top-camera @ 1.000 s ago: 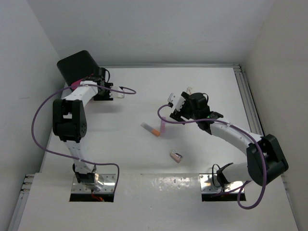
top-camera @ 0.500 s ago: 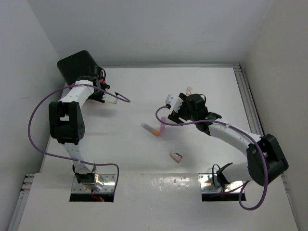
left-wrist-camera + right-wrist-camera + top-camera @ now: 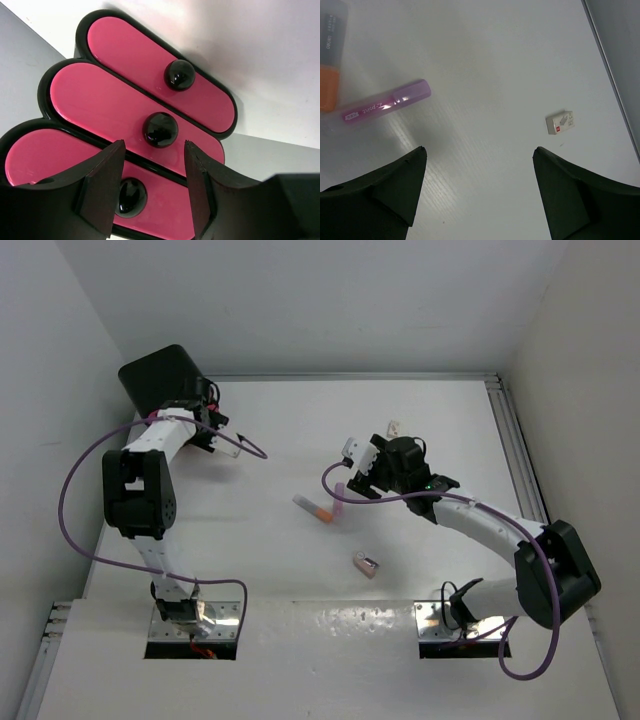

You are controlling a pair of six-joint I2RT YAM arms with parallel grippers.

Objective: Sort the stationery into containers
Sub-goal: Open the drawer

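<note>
Your left arm stretches to the far left corner, where the glossy black box-shaped cabinet [image 3: 155, 375] stands close to the side wall. The left gripper [image 3: 153, 150] faces its pink drawers [image 3: 100, 100], fingers partly apart and holding nothing. The lowest round black knob [image 3: 131, 197] shows between them.

Your right arm bends inward over the white counter [image 3: 450, 420]. The right gripper [image 3: 479, 150] hovers spread wide and empty. The lilac marker [image 3: 387, 104] and the orange-and-white marker [image 3: 330, 60] lie just beside it, toward mid-counter. The small white eraser block [image 3: 560, 122] lies toward the metal rail [image 3: 515, 450] at the back edge. A pinkish block [image 3: 367, 564] lies nearer the bases, with bare counter around it.
</note>
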